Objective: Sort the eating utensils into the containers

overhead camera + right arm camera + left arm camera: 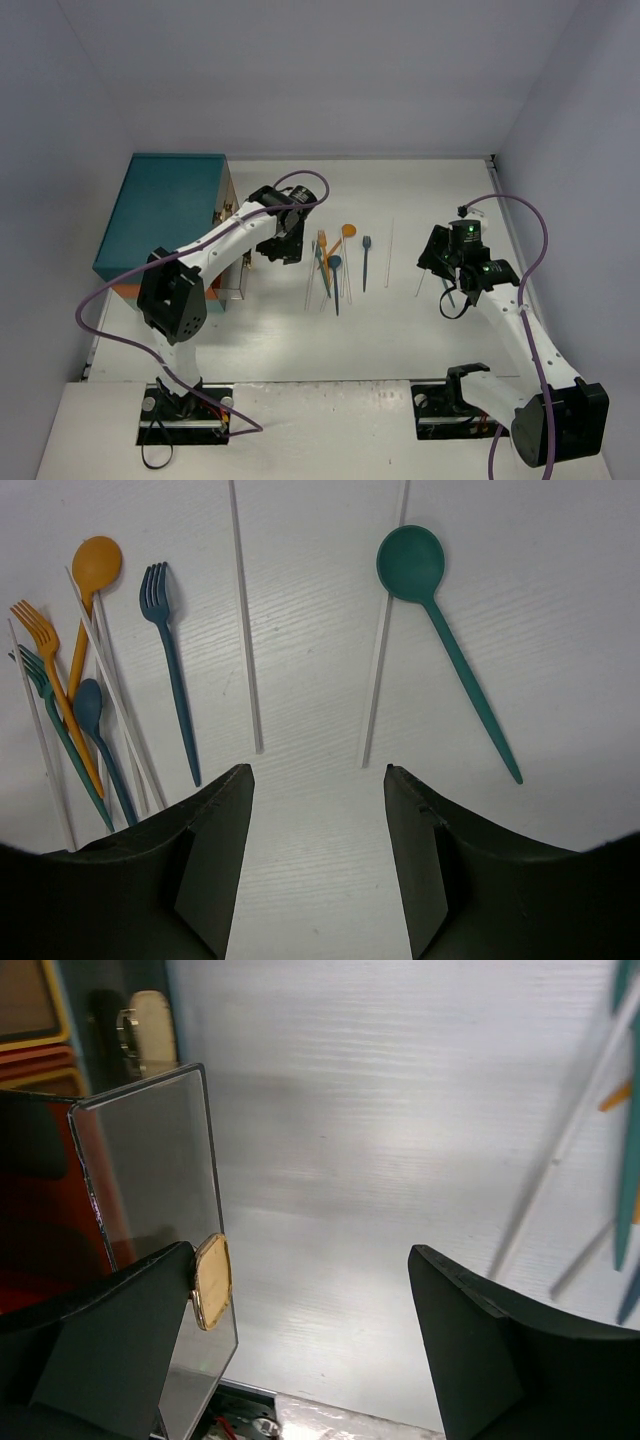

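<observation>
The eating utensils (335, 265) lie in a loose bunch mid-table: an orange spoon (95, 565), an orange fork (40, 640), a blue fork (165, 650), a blue spoon (88, 705) and pale chopsticks (245, 630). A teal spoon (440, 620) lies apart to the right. My right gripper (318, 772) hovers open over bare table just short of the chopstick ends, holding nothing. The containers are drawers of a teal chest (165, 205) at the left. My left gripper (302, 1260) is open, its left finger against the gold handle (212, 1280) of a pulled-out drawer front (150, 1170).
Grey walls close the table at the back and both sides. The pulled-out drawer (235, 282) juts from the chest toward the utensils. Purple cables (530, 230) loop over both arms.
</observation>
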